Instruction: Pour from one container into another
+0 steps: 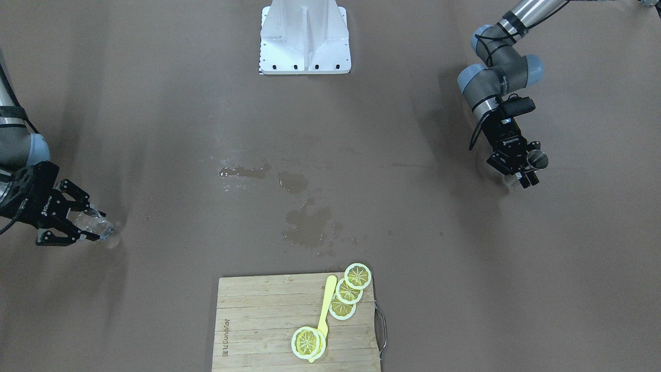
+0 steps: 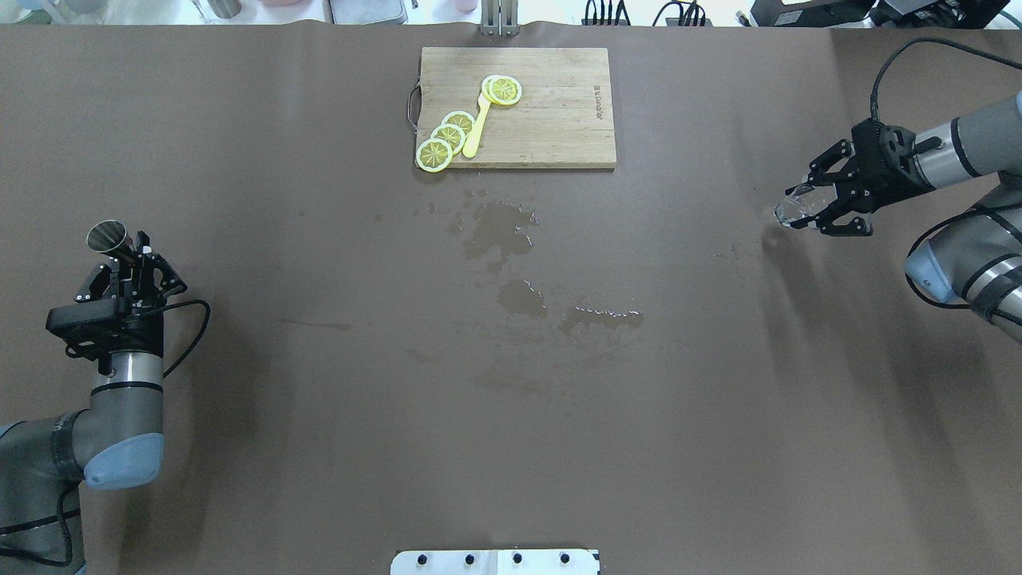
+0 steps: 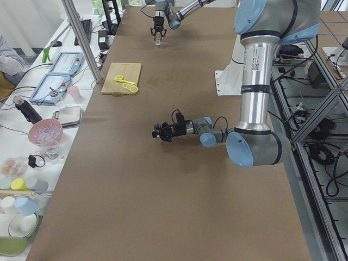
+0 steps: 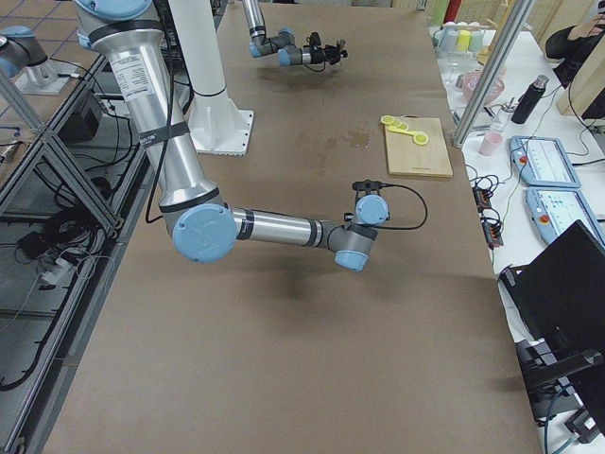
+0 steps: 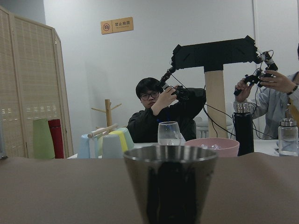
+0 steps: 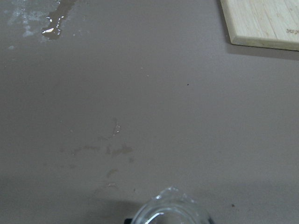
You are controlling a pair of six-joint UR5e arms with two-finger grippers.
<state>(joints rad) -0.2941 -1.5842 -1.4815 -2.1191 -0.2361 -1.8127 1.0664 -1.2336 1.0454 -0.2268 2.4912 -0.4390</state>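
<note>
**Progress.** Both vessels are gripped, but no pour is under way, and they sit well apart at opposite edges of the overhead view. Letting go of both is still to do. Wet patches (image 2: pixel 511 239) mark the desk (image 2: pixel 319 447) at mid-frame. Whether the cup holds liquid cannot be told.

**Count.**
- Glass cup (image 2: pixel 789 212): one, at the right edge of the overhead view, tilted, low over the desk. It is pinched between the widely spread fingers of the right hand (image 2: pixel 816 208).
- Jigger (image 2: pixel 107 235): one, at the left edge, upright. The left hand (image 2: pixel 132 254) is clamped narrowly on its lower part.
- Cutting board (image 2: pixel 559 120): one, top centre.
- Lemon slices (image 2: pixel 449 137): at least four, on the board.
- Yellow utensil (image 2: pixel 477 128): one, among the slices.
</note>
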